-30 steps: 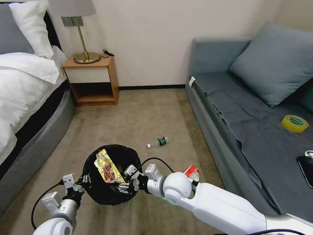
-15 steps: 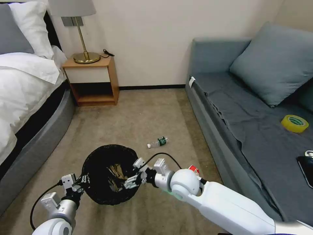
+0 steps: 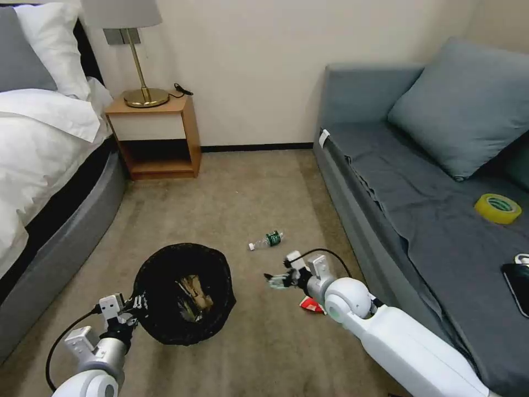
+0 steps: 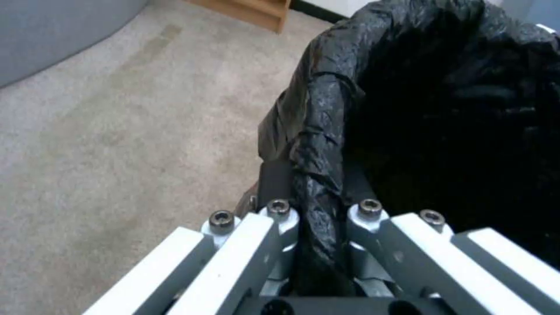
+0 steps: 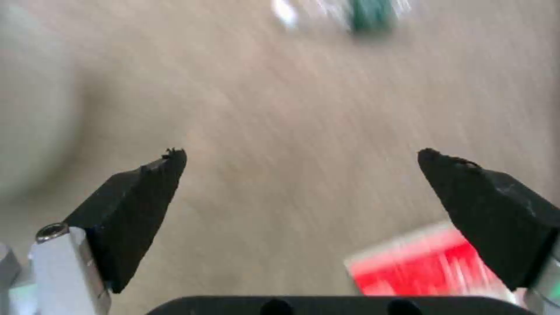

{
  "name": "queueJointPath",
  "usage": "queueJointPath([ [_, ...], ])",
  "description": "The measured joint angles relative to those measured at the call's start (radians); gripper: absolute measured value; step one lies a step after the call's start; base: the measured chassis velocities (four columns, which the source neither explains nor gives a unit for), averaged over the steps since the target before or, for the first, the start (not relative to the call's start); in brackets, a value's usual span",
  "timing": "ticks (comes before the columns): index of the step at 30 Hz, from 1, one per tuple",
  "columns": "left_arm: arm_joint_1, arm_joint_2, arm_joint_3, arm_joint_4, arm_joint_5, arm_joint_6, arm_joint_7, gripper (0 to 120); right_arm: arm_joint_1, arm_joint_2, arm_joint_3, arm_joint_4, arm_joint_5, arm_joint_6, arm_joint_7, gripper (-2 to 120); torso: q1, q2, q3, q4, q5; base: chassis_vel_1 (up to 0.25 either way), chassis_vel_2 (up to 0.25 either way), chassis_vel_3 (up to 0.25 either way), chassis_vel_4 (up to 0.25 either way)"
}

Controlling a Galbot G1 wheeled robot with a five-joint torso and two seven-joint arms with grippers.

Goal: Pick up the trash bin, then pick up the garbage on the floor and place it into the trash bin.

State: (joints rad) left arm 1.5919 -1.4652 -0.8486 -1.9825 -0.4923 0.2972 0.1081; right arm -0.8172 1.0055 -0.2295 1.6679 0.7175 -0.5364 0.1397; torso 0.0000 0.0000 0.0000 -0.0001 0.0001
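Right claw (image 3: 277, 280) has left the trash bin (image 3: 165, 325), now spread beside the red packet (image 3: 309, 304). Left claw (image 3: 134, 307) pinches the bin's rim. Next: descend onto the packet.

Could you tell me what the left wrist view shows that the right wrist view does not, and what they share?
Left wrist view alone: the left tool clamped on the rim of the small round trash bin lined with crinkled black plastic, plus a corner of the wooden nightstand.

Right wrist view alone: the right tool, open and holding nothing, above the red-and-white crushed packet, with the tiny clear bottle with a green label farther off.

Both: the beige carpet.
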Motion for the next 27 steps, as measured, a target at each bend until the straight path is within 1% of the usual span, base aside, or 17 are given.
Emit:
queueJointPath([
  [1, -0.002, 0.001, 0.000, 0.000, 0.001, -0.004, 0.002, 4, -0.008, 0.014, 0.002, -0.035, 0.038, -0.036, 0.087, 100, 0.000, 0.000, 0.000, 0.0000, -0.0001, 0.000, 0.000, 0.000, 0.000],
  [2, -0.002, 0.001, 0.000, 0.000, 0.001, -0.004, 0.002, 4, -0.008, 0.014, 0.002, -0.035, 0.038, -0.036, 0.087, 100, 0.000, 0.000, 0.000, 0.0000, -0.0001, 0.000, 0.000, 0.000, 0.000],
  [5, -0.011, 0.002, 0.000, 0.006, 0.002, -0.006, 0.004, 4, -0.006, 0.038, -0.010, -0.081, 0.116, -0.080, 0.216, 100, 0.000, 0.000, 0.000, 0.0000, 0.0000, 0.000, 0.000, 0.000, 0.000],
  [6, -0.018, 0.003, 0.002, 0.012, 0.003, -0.008, 0.005, 4, 0.002, 0.058, -0.027, -0.116, 0.181, -0.105, 0.317, 100, 0.000, 0.000, 0.000, -0.0001, -0.0001, 0.000, 0.000, 0.000, 0.000],
  [7, -0.018, 0.003, 0.002, 0.012, 0.003, -0.008, 0.005, 4, 0.002, 0.058, -0.027, -0.116, 0.181, -0.105, 0.317, 100, 0.000, 0.000, 0.000, -0.0001, -0.0001, 0.000, 0.000, 0.000, 0.000],
  [8, -0.026, 0.004, 0.003, 0.018, 0.004, -0.008, 0.007, 4, 0.017, 0.085, -0.042, -0.151, 0.247, -0.125, 0.407, 100, 0.000, 0.000, 0.000, -0.0001, -0.0003, 0.000, 0.000, 0.000, 0.000],
  [9, -0.033, 0.006, 0.004, 0.023, 0.004, -0.008, 0.008, 4, 0.031, 0.108, -0.051, -0.174, 0.294, -0.137, 0.470, 100, 0.000, 0.000, 0.000, -0.0001, -0.0003, 0.000, 0.000, 0.000, 0.000],
  [10, -0.045, 0.013, 0.004, 0.030, 0.001, -0.008, 0.010, 4, 0.079, 0.165, -0.077, -0.231, 0.421, -0.153, 0.642, 100, 0.000, 0.000, 0.000, 0.0004, 0.0000, 0.000, 0.000, 0.000, 0.000],
  [11, -0.051, 0.016, 0.004, 0.035, 0.000, -0.008, 0.012, 4, 0.101, 0.187, -0.085, -0.258, 0.471, -0.154, 0.704, 100, 0.000, 0.000, 0.000, 0.0005, -0.0003, 0.000, 0.000, 0.000, 0.000],
  [12, -0.051, 0.016, 0.004, 0.035, 0.000, -0.008, 0.012, 4, 0.101, 0.187, -0.085, -0.258, 0.471, -0.154, 0.704, 100, 0.000, 0.000, 0.000, 0.0005, -0.0003, 0.000, 0.000, 0.000, 0.000],
  [14, -0.059, 0.022, 0.003, 0.045, -0.006, -0.008, 0.013, 4, 0.138, 0.219, -0.094, -0.318, 0.510, -0.145, 0.783, 100, 0.000, 0.000, 0.000, 0.0001, -0.0004, 0.000, 0.000, 0.000, 0.000],
  [15, -0.060, 0.023, 0.003, 0.046, -0.007, -0.008, 0.013, 4, 0.142, 0.223, -0.094, -0.327, 0.513, -0.144, 0.791, 100, 0.000, 0.000, 0.000, 0.0001, -0.0004, 0.000, 0.000, 0.000, 0.000],
  [16, -0.061, 0.026, 0.003, 0.050, -0.010, -0.008, 0.014, 4, 0.152, 0.238, -0.091, -0.366, 0.516, -0.138, 0.812, 100, 0.000, 0.000, 0.000, 0.0002, -0.0003, 0.000, 0.000, 0.000, 0.000],
  [17, -0.061, 0.026, 0.003, 0.050, -0.010, -0.008, 0.014, 4, 0.152, 0.238, -0.091, -0.366, 0.516, -0.138, 0.812, 100, 0.000, 0.000, 0.000, 0.0002, -0.0003, 0.000, 0.000, 0.000, 0.000],
  [22, -0.066, 0.036, 0.002, 0.062, -0.015, -0.007, 0.014, 4, 0.165, 0.257, -0.059, -0.456, 0.481, -0.117, 0.817, 100, 0.000, 0.000, 0.000, 0.0002, -0.0003, 0.000, 0.000, 0.000, 0.000],
  [24, -0.071, 0.041, 0.002, 0.068, -0.015, -0.006, 0.014, 4, 0.168, 0.270, -0.028, -0.518, 0.443, -0.100, 0.804, 100, 0.000, 0.000, 0.000, 0.0000, -0.0002, 0.000, 0.000, 0.000, 0.000],
  [27, -0.074, 0.042, 0.003, 0.070, -0.015, -0.005, 0.014, 4, 0.168, 0.277, -0.008, -0.555, 0.418, -0.089, 0.789, 100, 0.000, 0.000, 0.000, 0.0001, -0.0001, 0.000, 0.000, 0.000, 0.000],
])
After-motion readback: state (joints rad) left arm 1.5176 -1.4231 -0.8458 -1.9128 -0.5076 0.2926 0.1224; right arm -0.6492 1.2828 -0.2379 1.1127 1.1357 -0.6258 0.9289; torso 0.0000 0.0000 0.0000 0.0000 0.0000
